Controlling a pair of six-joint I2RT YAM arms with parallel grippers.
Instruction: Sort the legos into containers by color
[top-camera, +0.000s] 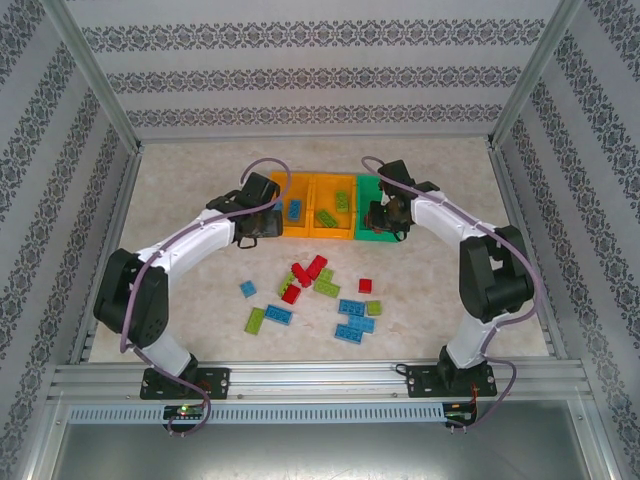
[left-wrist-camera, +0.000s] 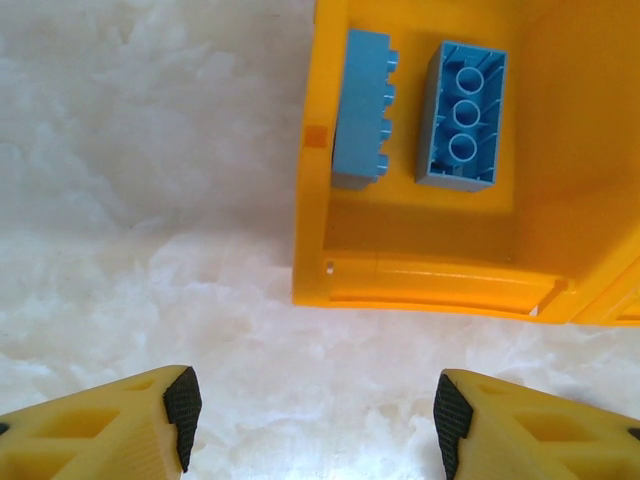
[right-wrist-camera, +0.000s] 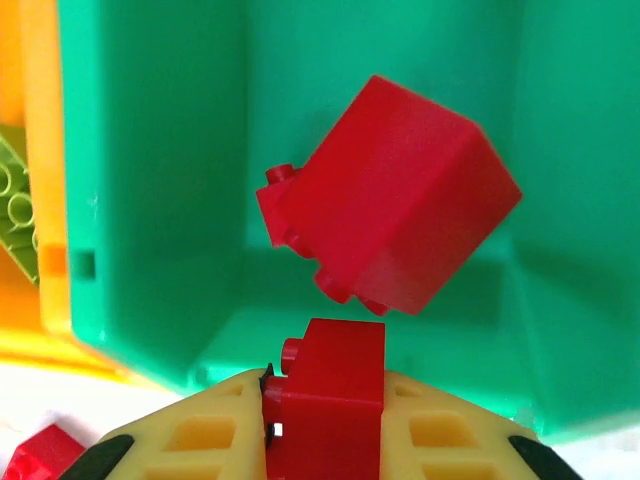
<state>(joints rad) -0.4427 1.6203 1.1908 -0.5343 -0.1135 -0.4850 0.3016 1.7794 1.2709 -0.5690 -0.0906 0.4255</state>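
Jaws on the right gripper (right-wrist-camera: 325, 425) are clamped on a red brick (right-wrist-camera: 335, 385), pinched between the yellow fingers (right-wrist-camera: 440, 420), studs facing left in the wrist view. The gripper sits at the near wall of the green bin (right-wrist-camera: 160, 200), rightmost of three bins in a row. Inside that bin a second red brick (right-wrist-camera: 395, 195) is tilted, studs down-left; can't tell whether it rests on the floor or on a wall. A third red piece (right-wrist-camera: 40, 455) lies on the tabletop just outside the bin.

Left gripper (left-wrist-camera: 317, 420): jaws apart, nothing between the black pads (left-wrist-camera: 182, 405). It hangs over bare tabletop (left-wrist-camera: 150, 200), just beside a corner of the left orange bin (left-wrist-camera: 310, 200). That bin holds a blue brick (left-wrist-camera: 362, 105) on its side against the wall. Next to it is another blue one, the upturned blue brick (left-wrist-camera: 462, 115), hollow underside showing.

Middle orange bin (top-camera: 325, 188) holds lime bricks (top-camera: 327, 217). The loose legos (top-camera: 320, 295) lie on the tabletop between the arms. A red cluster (top-camera: 305, 272) is in the centre, a blue group (top-camera: 352, 318) lower right, and a lime brick (top-camera: 255, 320) to the left.
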